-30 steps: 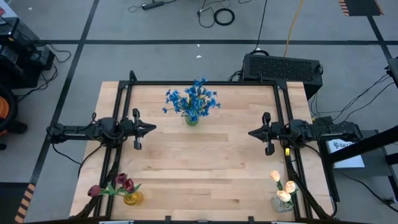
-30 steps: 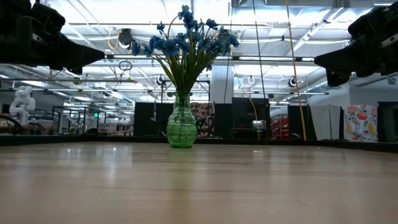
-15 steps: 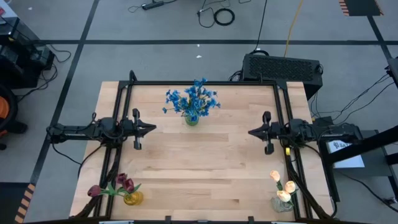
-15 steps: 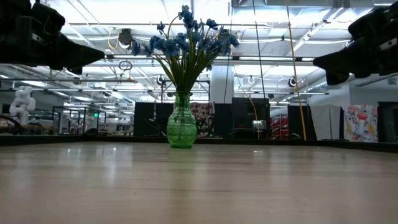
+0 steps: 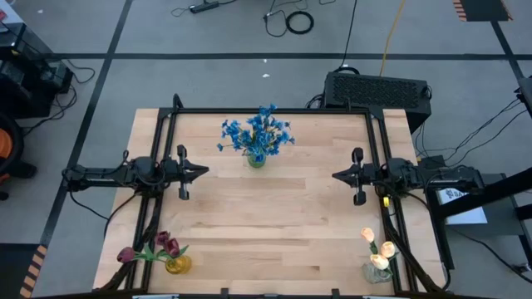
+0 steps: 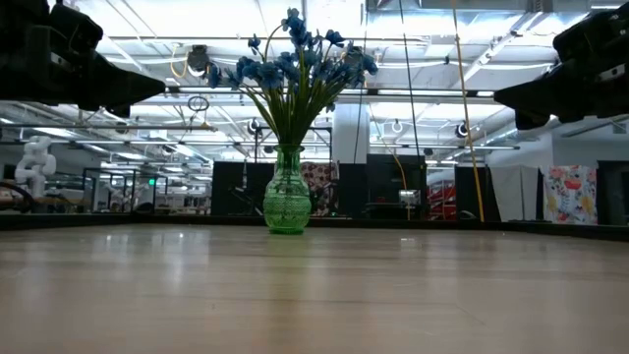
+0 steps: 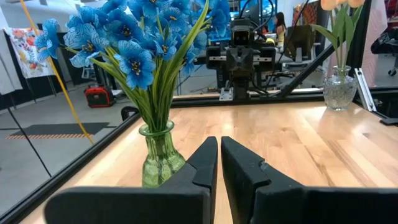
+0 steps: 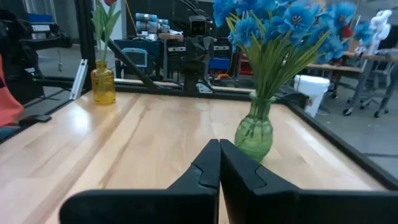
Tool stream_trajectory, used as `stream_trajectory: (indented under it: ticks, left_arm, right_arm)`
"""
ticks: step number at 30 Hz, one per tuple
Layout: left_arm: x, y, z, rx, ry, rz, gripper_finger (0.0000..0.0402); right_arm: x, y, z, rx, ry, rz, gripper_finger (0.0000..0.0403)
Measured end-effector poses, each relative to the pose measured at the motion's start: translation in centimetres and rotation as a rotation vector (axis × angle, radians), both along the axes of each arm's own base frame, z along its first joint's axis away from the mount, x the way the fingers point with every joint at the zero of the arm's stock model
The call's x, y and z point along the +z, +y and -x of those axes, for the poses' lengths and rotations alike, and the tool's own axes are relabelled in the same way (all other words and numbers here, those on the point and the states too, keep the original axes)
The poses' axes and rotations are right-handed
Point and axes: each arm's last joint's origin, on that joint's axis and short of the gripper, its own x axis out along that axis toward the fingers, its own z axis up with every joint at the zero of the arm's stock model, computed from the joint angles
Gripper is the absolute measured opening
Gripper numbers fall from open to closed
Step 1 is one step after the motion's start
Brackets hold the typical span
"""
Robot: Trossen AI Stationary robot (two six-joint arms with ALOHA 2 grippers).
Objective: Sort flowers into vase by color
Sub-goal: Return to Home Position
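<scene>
The blue flowers (image 5: 257, 134) are looking light and springy. Their thin green stems would likely be flexing under a pinch and slipping between hard fingers, while the soft clustered blossoms would be crushing easily. The sensible place to be taking hold is therefore low on a bare stem, well under the heads. They are standing bunched in the green vase (image 6: 286, 202) by the middle of one long edge of the wooden table (image 5: 274, 224), fanning out above its narrow neck, vivid blue against slim leaves. The dark red tulips (image 5: 164, 244) are leaning out of a yellow vase (image 5: 176, 265) at the corner near the left arm, and the cream-yellow tulips (image 5: 378, 249) are sitting in a clear vase (image 5: 374, 272) at the opposite corner. The left gripper (image 7: 219, 142) and the right gripper (image 8: 219, 144) are hanging at the table's two sides, well apart from every vase. Each has its fingers pressed together and is gripping nothing.
</scene>
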Motion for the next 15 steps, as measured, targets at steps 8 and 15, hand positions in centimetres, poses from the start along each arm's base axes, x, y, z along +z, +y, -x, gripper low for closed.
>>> stream_trajectory:
  ticks: [8, 15]
  left_arm:
    - [0.0, 0.0, 0.0, 0.0, 0.0, 0.0, 0.003]
    - [0.0, 0.0, 0.0, 0.0, 0.0, 0.0, 0.003]
  right_arm:
    - [0.01, -0.02, 0.01, -0.007, -0.001, 0.025, 0.0]
    - [0.05, -0.02, 0.0, -0.007, -0.007, 0.026, 0.0]
